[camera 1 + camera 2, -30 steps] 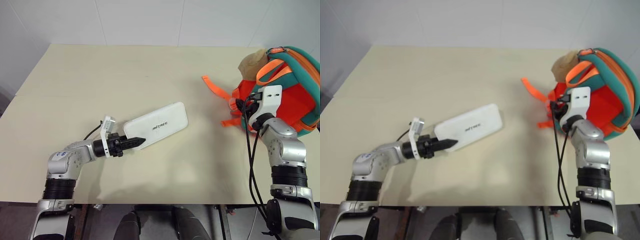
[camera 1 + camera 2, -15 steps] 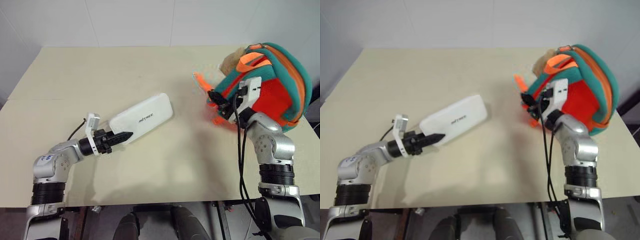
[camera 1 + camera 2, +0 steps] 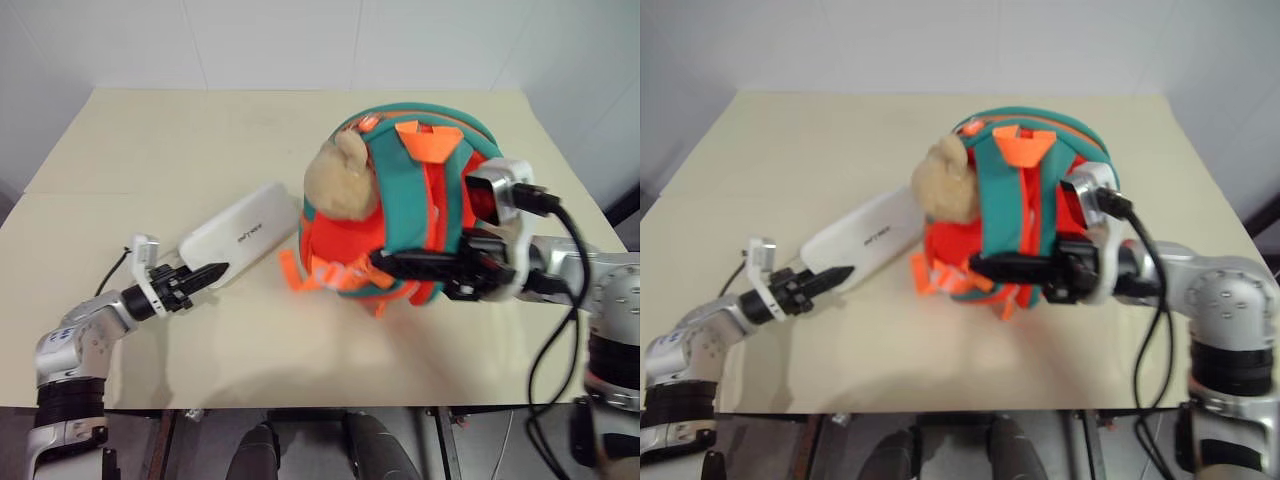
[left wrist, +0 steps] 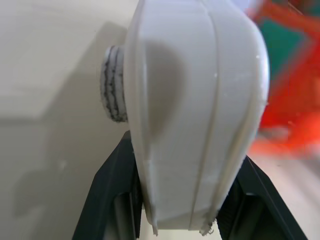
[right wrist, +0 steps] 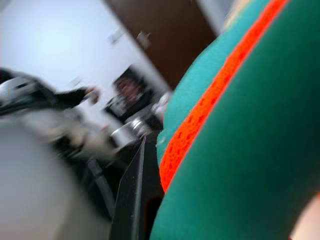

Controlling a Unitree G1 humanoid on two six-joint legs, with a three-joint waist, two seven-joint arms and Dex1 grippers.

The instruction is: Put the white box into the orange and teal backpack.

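Pale beige bench [image 3: 150, 130] against white wall panels, bare along the far side and in the right front corner. Flat white plastic box with rounded corners and small dark lettering [image 3: 238, 234] lying left of centre, its far end touching or tucked just behind the bright orange fabric backpack with teal edging and straps [image 3: 405, 215]. Left claw [image 3: 207, 273] clamped on the box's near end, black fingers [image 4: 112, 185] pressed on either side of the case, box held close to level. Right claw [image 3: 385, 263] reaching across the front of the backpack, closed on a teal strap or edge, pack lifted and tipped with the tan plush bear head [image 3: 338, 188] toward the box; loose orange webbing straps [image 3: 325, 275] dangling beneath.

Step in hand, by judgement: bringing pack and box together for insertion. Opening of the pack not visible, so best turned toward the box before any push. Worth keeping the box level and lined up end-on, sliding it lengthwise rather than flat-side first. Dangling straps likely to snag the leading corner; better cleared or passed above. Free room mostly toward the far side; front edge close to both arms.
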